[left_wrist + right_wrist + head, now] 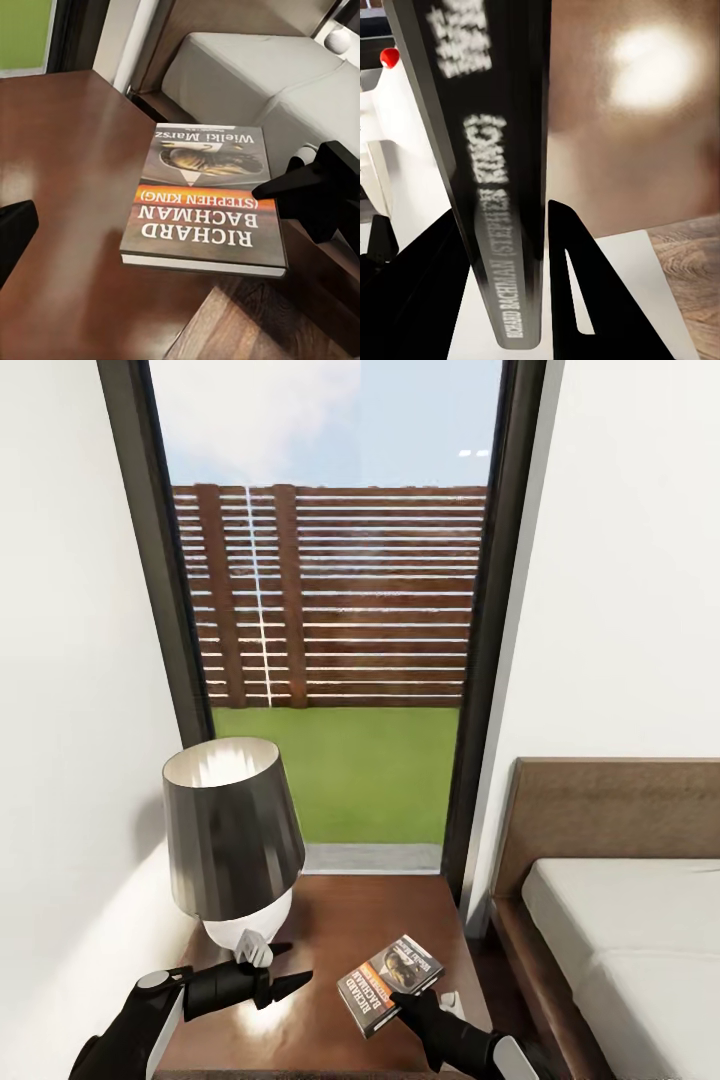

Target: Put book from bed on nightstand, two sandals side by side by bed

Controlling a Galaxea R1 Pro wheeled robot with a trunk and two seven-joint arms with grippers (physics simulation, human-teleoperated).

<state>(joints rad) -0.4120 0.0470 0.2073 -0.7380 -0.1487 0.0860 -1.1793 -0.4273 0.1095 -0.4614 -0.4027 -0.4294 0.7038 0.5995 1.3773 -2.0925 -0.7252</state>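
The book [390, 982] is held face up just above the nightstand [340, 920]. My right gripper [405, 998] is shut on the book's near edge. In the right wrist view the book's spine [487, 150] stands between the two black fingers [585, 300]. In the left wrist view the book [202, 202] shows its cover, with the right gripper [262, 191] on it. My left gripper [292, 965] hovers open over the nightstand's left part, beside the lamp's base. The bed [620, 920] is at the right. The sandals are out of view.
A lamp [230, 830] with a dark shade stands on the nightstand's left rear. A tall dark-framed window [330, 610] is straight behind it, and white walls close in on both sides. A narrow strip of wood floor [247, 330] separates the nightstand from the bed frame.
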